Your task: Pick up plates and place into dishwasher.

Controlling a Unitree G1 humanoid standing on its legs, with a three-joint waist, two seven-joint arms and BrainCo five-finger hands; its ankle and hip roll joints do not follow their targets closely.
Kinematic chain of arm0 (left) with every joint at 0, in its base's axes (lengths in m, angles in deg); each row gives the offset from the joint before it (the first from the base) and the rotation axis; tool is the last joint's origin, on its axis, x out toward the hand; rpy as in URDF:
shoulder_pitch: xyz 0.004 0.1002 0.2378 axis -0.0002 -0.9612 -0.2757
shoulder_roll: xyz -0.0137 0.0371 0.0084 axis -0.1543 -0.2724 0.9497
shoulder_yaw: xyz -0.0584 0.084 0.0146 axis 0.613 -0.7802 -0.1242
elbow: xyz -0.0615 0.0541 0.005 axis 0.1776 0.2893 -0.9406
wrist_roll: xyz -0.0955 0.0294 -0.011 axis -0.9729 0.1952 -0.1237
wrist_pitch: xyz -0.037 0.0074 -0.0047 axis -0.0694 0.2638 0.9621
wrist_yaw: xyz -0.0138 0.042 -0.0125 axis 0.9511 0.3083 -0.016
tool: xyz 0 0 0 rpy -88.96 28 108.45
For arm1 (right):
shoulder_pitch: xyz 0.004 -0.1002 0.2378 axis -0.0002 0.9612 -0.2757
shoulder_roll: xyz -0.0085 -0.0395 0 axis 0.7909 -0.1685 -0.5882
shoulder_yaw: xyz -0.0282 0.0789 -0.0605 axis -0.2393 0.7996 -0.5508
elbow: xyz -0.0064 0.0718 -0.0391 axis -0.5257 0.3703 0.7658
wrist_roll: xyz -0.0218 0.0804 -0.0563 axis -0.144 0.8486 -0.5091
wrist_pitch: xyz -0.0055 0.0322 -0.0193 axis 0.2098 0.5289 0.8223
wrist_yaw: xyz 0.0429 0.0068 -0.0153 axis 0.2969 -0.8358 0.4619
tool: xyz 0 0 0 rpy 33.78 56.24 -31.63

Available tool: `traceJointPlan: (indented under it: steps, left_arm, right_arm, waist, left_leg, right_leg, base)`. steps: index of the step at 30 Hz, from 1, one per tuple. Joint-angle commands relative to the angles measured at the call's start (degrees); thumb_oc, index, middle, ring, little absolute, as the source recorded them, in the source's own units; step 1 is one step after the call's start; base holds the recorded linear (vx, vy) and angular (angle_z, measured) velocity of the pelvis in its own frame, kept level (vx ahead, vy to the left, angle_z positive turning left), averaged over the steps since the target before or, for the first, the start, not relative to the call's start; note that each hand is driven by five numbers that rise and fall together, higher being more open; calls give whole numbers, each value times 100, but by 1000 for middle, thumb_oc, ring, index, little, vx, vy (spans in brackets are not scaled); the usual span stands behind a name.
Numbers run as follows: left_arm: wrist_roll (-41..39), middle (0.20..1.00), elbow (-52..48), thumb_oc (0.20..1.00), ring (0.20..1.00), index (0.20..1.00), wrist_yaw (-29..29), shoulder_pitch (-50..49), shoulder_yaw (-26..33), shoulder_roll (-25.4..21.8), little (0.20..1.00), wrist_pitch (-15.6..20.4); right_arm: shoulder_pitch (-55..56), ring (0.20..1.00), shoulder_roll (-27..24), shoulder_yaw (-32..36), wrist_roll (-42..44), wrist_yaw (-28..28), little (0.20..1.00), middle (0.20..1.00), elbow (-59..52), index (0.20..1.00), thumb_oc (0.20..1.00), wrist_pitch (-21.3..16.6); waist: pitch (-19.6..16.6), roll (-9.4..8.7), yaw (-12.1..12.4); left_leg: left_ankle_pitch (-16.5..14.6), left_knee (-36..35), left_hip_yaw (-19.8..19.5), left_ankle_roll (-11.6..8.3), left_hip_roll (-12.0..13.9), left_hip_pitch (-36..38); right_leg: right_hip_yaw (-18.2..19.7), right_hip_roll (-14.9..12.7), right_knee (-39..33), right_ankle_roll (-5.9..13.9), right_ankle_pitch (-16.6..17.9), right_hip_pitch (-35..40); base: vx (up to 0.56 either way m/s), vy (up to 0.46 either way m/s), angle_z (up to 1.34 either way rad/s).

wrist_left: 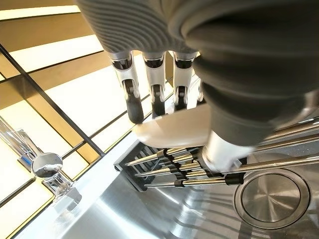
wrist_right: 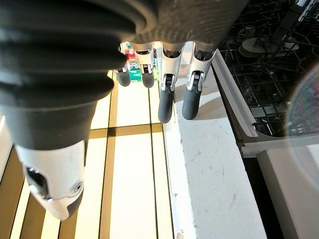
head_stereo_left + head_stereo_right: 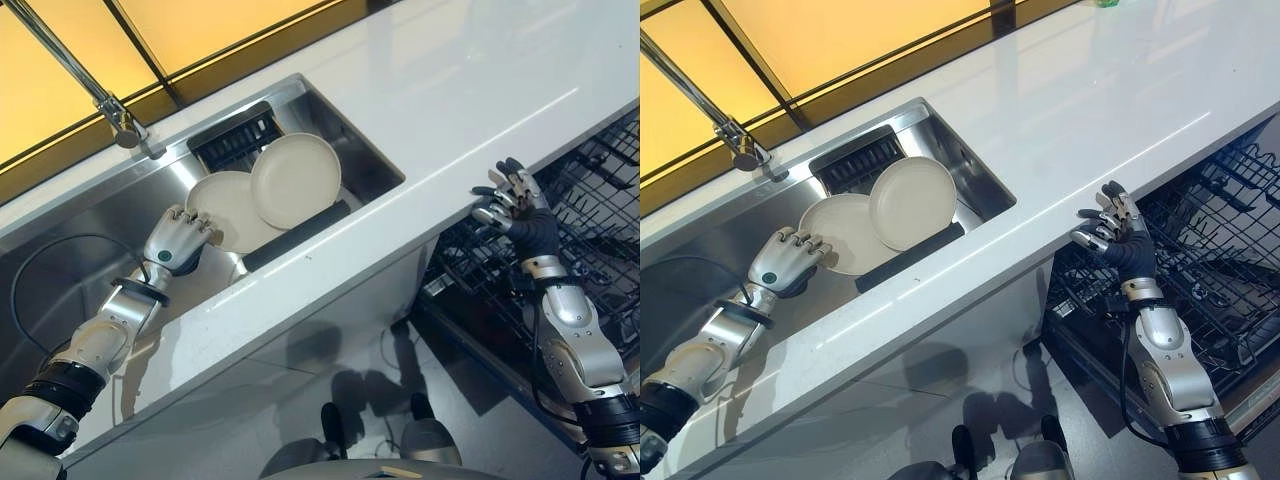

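Cream plate (image 3: pixel 222 208) — between left fingers (image 3: pixel 196 221)

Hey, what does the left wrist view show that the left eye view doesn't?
Left wrist view: the round sink drain, and the left hand with fingers over a plate's rim, thumb under it. Left eye view: two plates, the open dishwasher rack, the white counter and the open right hand at its edge. Both: the faucet, the sink rack.

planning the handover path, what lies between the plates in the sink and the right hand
In the left eye view, bare white countertop lies between the two plates in the sink and the right hand, raised at the counter's front edge.
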Motion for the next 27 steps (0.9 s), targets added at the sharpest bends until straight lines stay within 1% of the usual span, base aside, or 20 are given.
traceJointPlan:
  steps: [1, 8, 19, 27]
  left_arm:
    - [166, 200, 206, 200, 200, 200, -17, 321, 308, -17, 200, -94]
    - [204, 200, 167, 200, 200, 200, 126, 218, 347, -25, 200, 4]
    - [238, 200, 139, 200, 200, 200, 171, 131, 398, -35, 200, 123]
    - [433, 200, 71, 200, 200, 200, 795, -78, 468, -129, 200, 552]
  right_arm:
    - [284, 1000, -153, -105, 3, 95, 1000, 1000, -39, 1000, 1000, 100]
    - [355, 1000, -124, -48, -35, 136, 1000, 1000, -67, 1000, 1000, 118]
    - [405, 1000, -158, 18, -17, 171, 1000, 1000, -98, 1000, 1000, 164]
    - [459, 1000, -185, 135, -25, 228, 1000, 1000, -171, 1000, 1000, 220]
  waist:
    - [-389, -168, 42]
    - [-410, -157, 38]
    - [-419, -123, 51]
    - [-399, -88, 77]
  left_leg:
    - [-630, 571, -137, 8, -212, -237]
    - [-635, 576, -139, 6, -212, -208]
    - [-639, 585, -173, 11, -245, -197]
    - [-649, 611, -200, 18, -266, -208]
  right_leg:
    - [13, -353, 633, 295, 124, -827]
    - [0, -356, 634, 294, 120, -801]
    - [-6, -375, 651, 310, 107, -783]
    - [-40, -406, 659, 329, 108, -781]
  base:
    - [0, 0, 0]
    - [0, 0, 0]
    - [0, 0, 0]
    - [0, 0, 0]
